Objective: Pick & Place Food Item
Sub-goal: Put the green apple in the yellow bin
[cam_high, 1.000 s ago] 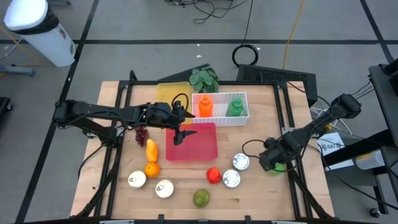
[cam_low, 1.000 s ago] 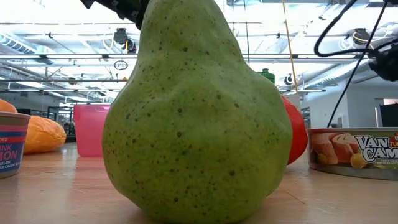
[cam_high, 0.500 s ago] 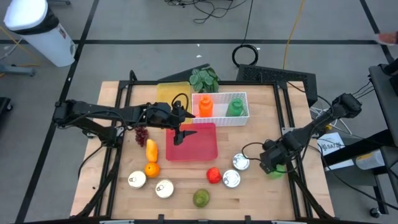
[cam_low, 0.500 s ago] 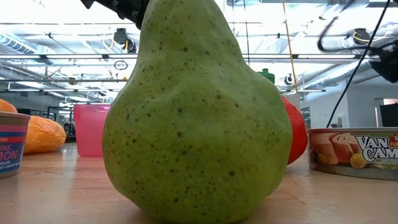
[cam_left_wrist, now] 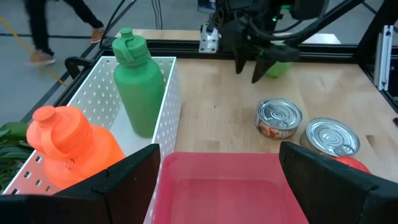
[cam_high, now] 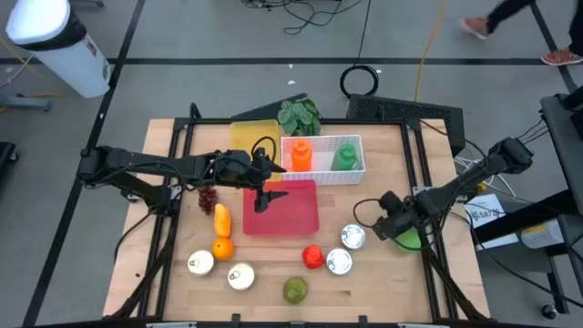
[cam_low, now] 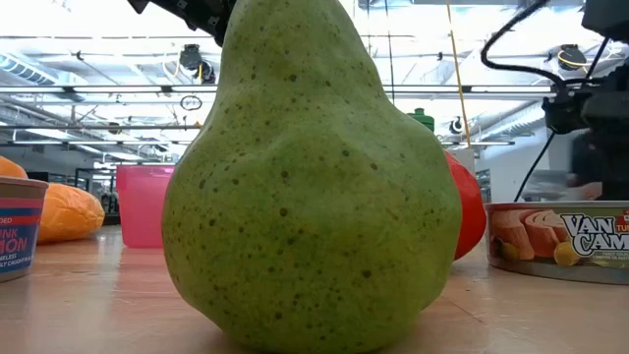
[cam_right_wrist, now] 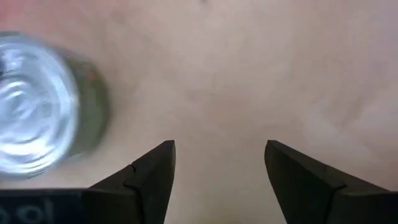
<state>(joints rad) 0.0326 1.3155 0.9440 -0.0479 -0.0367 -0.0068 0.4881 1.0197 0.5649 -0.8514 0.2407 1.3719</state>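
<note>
My right gripper (cam_high: 387, 219) is open and points down over bare table near the right edge. A round green fruit (cam_high: 412, 240) rests on the table just to its right, untouched. In the right wrist view the gripper (cam_right_wrist: 217, 168) has only wood between its fingers and a tin can (cam_right_wrist: 37, 112) beside it. The left wrist view shows the right gripper (cam_left_wrist: 249, 71) with the green fruit (cam_left_wrist: 281, 62) behind it. My left gripper (cam_high: 267, 196) is open, hovering over the red tray (cam_high: 291, 214); in its own view the gripper (cam_left_wrist: 227, 186) frames that tray (cam_left_wrist: 230, 180).
A white basket (cam_high: 323, 169) holds an orange bottle (cam_high: 301, 155) and a green bottle (cam_high: 344, 157). Two cans (cam_high: 352, 237) (cam_high: 339, 261), a red fruit (cam_high: 313, 257) and a pear (cam_high: 293, 290) lie near the front. Grapes (cam_high: 208, 196), an orange (cam_high: 222, 247) and two more cans (cam_high: 200, 263) lie on the left.
My right gripper has moved toward the table's left and slightly toward the far edge, away from the green fruit, which now shows more fully beside it. The left arm has kept still.
</note>
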